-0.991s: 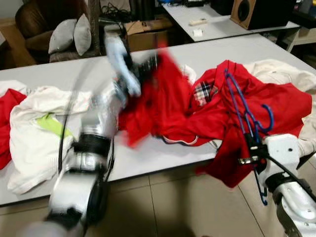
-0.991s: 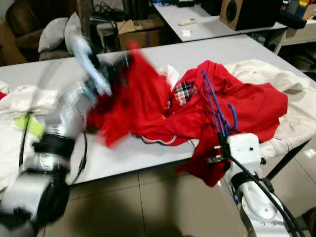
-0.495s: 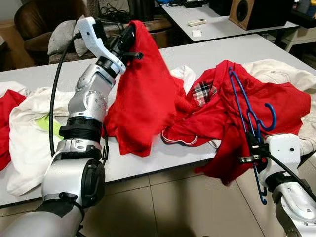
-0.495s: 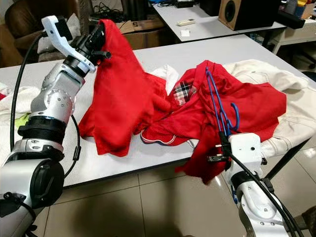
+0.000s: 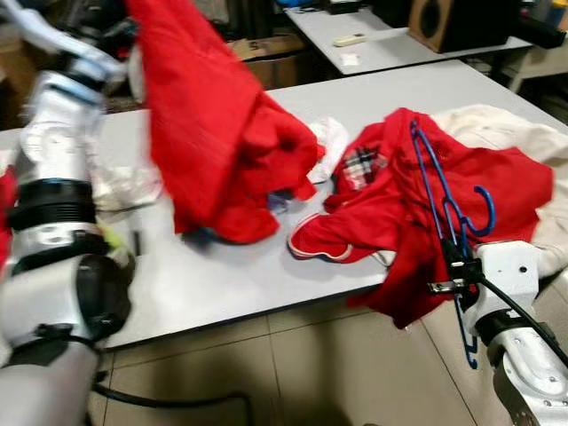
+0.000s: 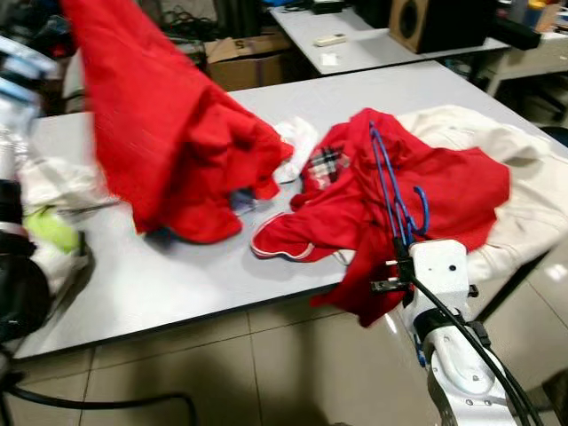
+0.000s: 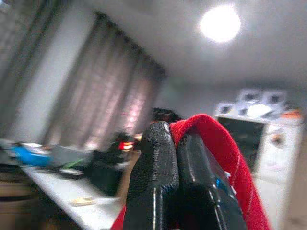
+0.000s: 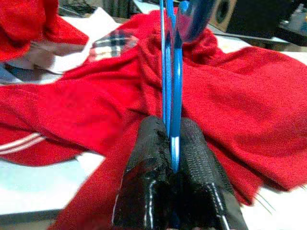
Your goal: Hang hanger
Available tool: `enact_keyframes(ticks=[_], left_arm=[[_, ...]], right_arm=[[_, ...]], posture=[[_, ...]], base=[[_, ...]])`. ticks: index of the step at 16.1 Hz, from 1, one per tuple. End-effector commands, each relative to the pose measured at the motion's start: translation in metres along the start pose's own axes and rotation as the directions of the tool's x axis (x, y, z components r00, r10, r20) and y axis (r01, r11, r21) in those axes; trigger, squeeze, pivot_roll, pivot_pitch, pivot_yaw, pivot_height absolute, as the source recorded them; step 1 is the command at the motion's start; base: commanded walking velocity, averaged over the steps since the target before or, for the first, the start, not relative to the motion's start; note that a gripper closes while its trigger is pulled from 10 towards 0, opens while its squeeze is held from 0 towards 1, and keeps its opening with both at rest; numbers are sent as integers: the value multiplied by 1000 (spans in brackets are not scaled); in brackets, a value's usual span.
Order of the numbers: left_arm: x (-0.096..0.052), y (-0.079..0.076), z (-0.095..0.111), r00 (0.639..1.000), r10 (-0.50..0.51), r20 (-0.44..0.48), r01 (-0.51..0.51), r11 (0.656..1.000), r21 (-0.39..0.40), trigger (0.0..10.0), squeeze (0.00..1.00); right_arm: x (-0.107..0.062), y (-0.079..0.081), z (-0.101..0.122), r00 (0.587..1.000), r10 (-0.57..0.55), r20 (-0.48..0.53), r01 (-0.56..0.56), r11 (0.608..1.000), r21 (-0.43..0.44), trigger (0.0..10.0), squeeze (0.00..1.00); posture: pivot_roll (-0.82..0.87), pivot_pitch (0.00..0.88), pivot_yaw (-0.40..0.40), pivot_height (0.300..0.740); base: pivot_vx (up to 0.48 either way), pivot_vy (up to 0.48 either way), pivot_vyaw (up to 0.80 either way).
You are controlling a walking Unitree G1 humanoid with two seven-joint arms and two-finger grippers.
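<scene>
Table [image 5: 222, 275] ran broad and grey ahead of both claws, strewn with clothes. A cream garment [image 5: 524, 133] lay just beyond the right claw, spread along the table's right end, and a second red garment [image 5: 497, 191] with a plaid collar lay heaped on it, directly ahead of that claw's fingertips and drooping past the table edge beside it. A red shirt [image 5: 209, 133] hung from the left claw [image 7: 184, 187], raised well above the tabletop, its lower folds bunched and reaching down to the surface; the left arm was blurred in the head views, so the exact spot of the pinch there was hard to judge. In the left wrist view the two black fingers [image 7: 156, 182] were pressed together on a fold of the shirt. A white cloth [image 5: 328, 146] showed between the two red garments. The blue hanger [image 5: 444, 204] stood upright from the right claw [image 8: 173, 158], its wires rising across the heaped red garment and its hook curling to the claw's outer side. The right claw's fingers were clamped on the hanger's lower wires at the table's near edge.
</scene>
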State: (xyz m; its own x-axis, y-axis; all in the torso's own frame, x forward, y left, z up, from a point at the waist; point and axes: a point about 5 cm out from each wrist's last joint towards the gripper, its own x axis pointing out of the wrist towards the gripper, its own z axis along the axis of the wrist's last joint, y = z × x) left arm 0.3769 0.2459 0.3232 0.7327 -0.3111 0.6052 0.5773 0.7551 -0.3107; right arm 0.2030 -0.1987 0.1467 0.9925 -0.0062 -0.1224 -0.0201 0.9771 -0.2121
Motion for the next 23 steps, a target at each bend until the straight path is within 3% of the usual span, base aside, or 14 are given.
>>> enact_keyframes(ticks=[1,5,6,7,8,9,13,15,16,17,18,19,20,23], left_arm=[[-13,14,-12,989,89,-119,-76,991,110,0,0],[-63,40,-53,866,183,-466,-31,949,314,0,0],[-95,51,-77,744,263,-614,14,913,408,2784,0],[-112,61,-85,650,371,-663,23,863,505,10000,0],[-132,77,-85,509,559,-654,74,729,681,10000,0],[-147,91,-79,427,691,-583,77,614,785,10000,1000],[-156,109,-44,340,857,-387,5,410,912,10000,1000],[-144,107,-40,411,825,-388,11,421,907,10000,1000],[-130,101,-40,484,775,-406,-31,479,877,10000,1000],[-109,90,-44,595,666,-450,-86,609,788,10000,722],[-91,77,-49,684,530,-500,-82,738,670,10000,0],[-79,62,-59,727,383,-570,-3,831,556,10000,0],[-72,37,-78,715,170,-678,155,907,392,10000,0],[-89,-3,-121,572,-91,-815,318,941,117,10000,0]], right_arm=[[1,1,2,1000,-1,13,2,1000,-4,10000,0],[2,6,1,1000,9,11,-9,1000,3,10000,0],[2,7,0,1000,13,9,-13,1000,5,10000,0],[2,7,0,1000,15,7,-15,1000,6,10000,0],[2,8,-1,1000,19,4,-19,1000,6,10000,0],[2,9,-1,1000,24,2,-24,1000,7,10000,0],[5,13,-1,999,37,4,-37,999,8,10000,0],[5,13,-2,999,36,5,-36,999,11,10000,0],[5,14,-3,999,36,4,-36,999,12,10000,0],[5,14,-3,999,36,4,-36,999,14,10000,0],[5,15,-3,999,35,6,-35,999,15,10000,0],[5,15,-3,999,34,8,-34,999,15,10000,0],[6,15,-3,999,35,10,-35,999,14,10000,0],[7,15,-2,999,33,16,-33,999,17,10000,0]], posture=[[-197,0,108,740],[-188,0,110,740],[-187,0,112,740],[-185,0,110,740],[-182,0,109,740],[-180,0,108,740],[-178,0,118,740],[-177,0,122,740],[-176,0,125,740],[-175,0,128,740],[-174,0,129,740],[-173,0,132,740],[-176,0,136,740],[-173,0,139,740]], base=[[0,0,0],[0,0,0],[0,0,0],[0,0,0],[0,0,0],[0,0,0],[0,0,0],[0,0,0],[0,0,0],[0,0,0],[0,0,0],[0,0,0],[0,0,0],[0,0,0]])
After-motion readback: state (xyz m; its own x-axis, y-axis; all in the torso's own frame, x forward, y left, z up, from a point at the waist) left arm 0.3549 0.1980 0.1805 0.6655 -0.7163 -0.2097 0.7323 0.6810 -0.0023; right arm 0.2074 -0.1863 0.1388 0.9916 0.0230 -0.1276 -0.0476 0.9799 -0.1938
